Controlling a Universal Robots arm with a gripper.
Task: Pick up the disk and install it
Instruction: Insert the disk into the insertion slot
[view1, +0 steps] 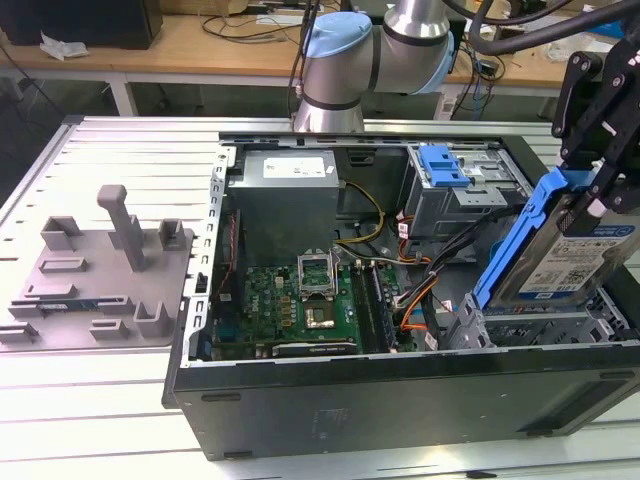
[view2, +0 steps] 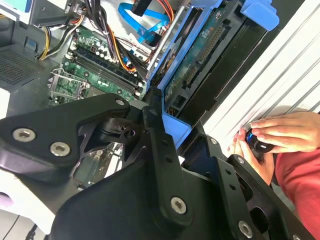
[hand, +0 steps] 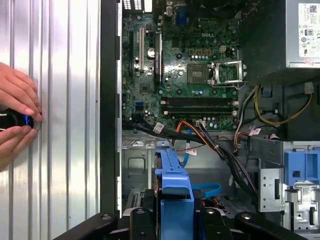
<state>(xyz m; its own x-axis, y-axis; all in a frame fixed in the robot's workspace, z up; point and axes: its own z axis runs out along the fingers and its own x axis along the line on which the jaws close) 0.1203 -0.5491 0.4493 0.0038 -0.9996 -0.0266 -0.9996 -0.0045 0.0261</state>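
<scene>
The disk (view1: 572, 252), a silver drive with a white-and-blue label in a bright blue bracket, hangs tilted on edge at the exterior view's right. It sits just above the metal drive cage (view1: 545, 322) of the open computer case. My black gripper (view1: 603, 192) is shut on the disk from above. In the second wrist view the blue bracket (view2: 196, 55) runs away from my fingers (view2: 159, 131), which clamp its near end. In the first wrist view the bracket's end (hand: 174, 186) sticks out between my fingers, over the cage floor.
The open case (view1: 400, 400) holds a green motherboard (view1: 300, 300), a grey power supply box (view1: 285, 195), cable bundles (view1: 425, 275) and a blue latch (view1: 445, 165) on the rear bay. A grey fixture (view1: 100, 270) lies at the exterior view's left. A person's hands (hand: 15, 112) hold a small black device on the ribbed table.
</scene>
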